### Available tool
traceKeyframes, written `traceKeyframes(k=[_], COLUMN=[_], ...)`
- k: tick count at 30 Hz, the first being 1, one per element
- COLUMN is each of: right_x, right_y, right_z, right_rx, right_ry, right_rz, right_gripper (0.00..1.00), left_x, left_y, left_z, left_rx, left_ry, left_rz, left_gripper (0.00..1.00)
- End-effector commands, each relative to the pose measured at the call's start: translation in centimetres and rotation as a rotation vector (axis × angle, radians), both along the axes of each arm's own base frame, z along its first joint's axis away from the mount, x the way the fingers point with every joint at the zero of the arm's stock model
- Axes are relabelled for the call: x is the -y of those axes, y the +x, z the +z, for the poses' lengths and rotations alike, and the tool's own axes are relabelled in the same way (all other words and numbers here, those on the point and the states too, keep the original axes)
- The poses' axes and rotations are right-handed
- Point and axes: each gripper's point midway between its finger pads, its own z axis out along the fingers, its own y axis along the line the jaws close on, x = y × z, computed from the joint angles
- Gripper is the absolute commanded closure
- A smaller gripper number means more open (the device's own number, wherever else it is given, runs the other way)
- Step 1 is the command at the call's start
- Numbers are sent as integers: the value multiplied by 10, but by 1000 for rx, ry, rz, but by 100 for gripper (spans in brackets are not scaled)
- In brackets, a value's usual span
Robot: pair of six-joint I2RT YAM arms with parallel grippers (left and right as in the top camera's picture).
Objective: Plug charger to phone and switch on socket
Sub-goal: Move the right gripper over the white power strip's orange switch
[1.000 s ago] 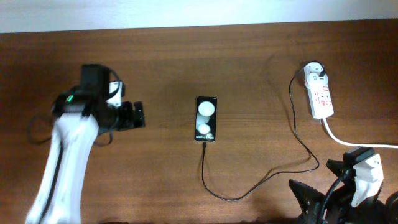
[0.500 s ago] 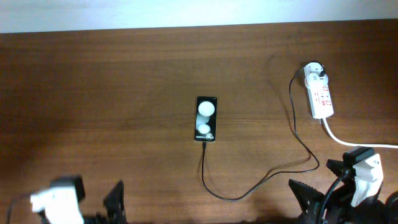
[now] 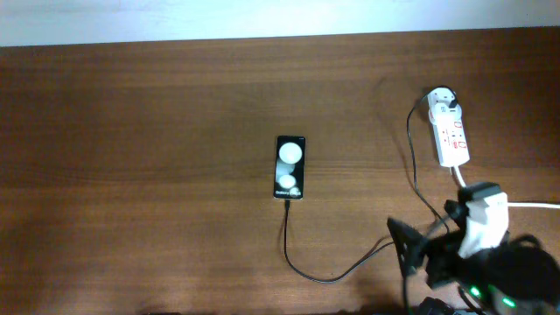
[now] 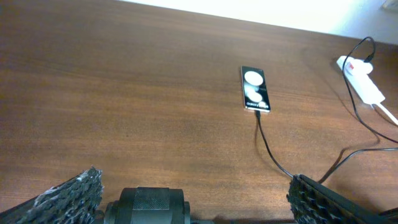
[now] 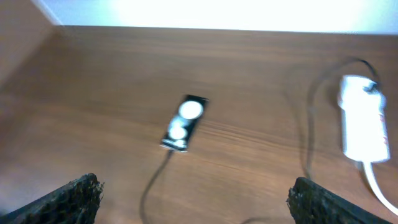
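Observation:
The black phone (image 3: pixel 291 166) lies flat mid-table with two white round patches on its face. The thin black charger cable (image 3: pixel 324 277) runs from the phone's near edge, loops toward me and rises to its plug head (image 3: pixel 445 100) at the far end of the white socket strip (image 3: pixel 451 134). My right gripper (image 3: pixel 401 249) is open and empty, over the cable loop near the front right. My left gripper (image 4: pixel 194 180) is open and empty, high above the front edge and out of the overhead view. The left wrist view shows the phone (image 4: pixel 255 98) and the socket (image 4: pixel 360 79). The blurred right wrist view shows the phone (image 5: pixel 184 123) and the socket (image 5: pixel 360 127).
The thick white cord (image 3: pixel 516 206) leaves the socket's near end and runs off the right edge, passing close to my right arm. A pale wall borders the table's far edge (image 3: pixel 262 39).
My left arm has pulled back from the table's left side to the front edge and left the overhead view. My right arm has moved left and forward over the cable loop.

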Motion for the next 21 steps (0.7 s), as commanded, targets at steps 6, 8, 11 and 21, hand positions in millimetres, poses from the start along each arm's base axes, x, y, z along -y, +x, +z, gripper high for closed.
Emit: traceKeyframes(k=[6, 8, 11, 21], right_x=[-17, -18, 0, 115], right_y=[60, 72, 93, 140], right_z=[-56, -68, -80, -65], right_rx=[-211, -289, -429, -516], right_ry=[-144, -138, -92, 115], right_rz=[-258, -307, -408, -803], right_gripper=[54, 72, 86, 96], left_x=[-1, -1, -1, -1], left_y=[-14, -14, -14, -14], left_z=[-1, -1, -1, -1], left_rx=[85, 85, 85, 85], left_ry=[15, 15, 15, 15], left_rz=[-3, -3, -3, -3], left_gripper=[1, 1, 1, 1])
